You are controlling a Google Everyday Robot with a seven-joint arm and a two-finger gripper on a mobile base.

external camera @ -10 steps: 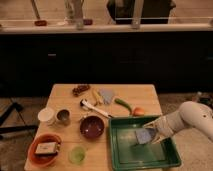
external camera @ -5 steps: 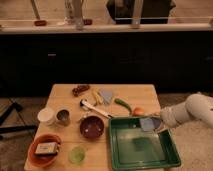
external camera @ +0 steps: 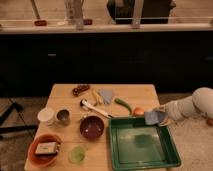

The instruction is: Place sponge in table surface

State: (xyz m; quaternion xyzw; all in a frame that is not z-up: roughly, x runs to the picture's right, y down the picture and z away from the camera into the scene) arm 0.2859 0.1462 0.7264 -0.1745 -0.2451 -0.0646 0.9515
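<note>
Blue-grey sponge (external camera: 150, 118) clamped in hand (external camera: 156, 116), we note; green tray (external camera: 142, 148) just below hand, wooden bench (external camera: 135, 95) to its left.

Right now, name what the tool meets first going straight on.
Shut on the sponge, the tool points left over the tray rim; probably the green tray first, though depth is unclear.

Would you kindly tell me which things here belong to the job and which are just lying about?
Job: sponge, held by the gripper at the green tray's far right corner; table surface.
Lying about: maroon bowl, grey-blue cloth, white cup, metal cup.
</note>
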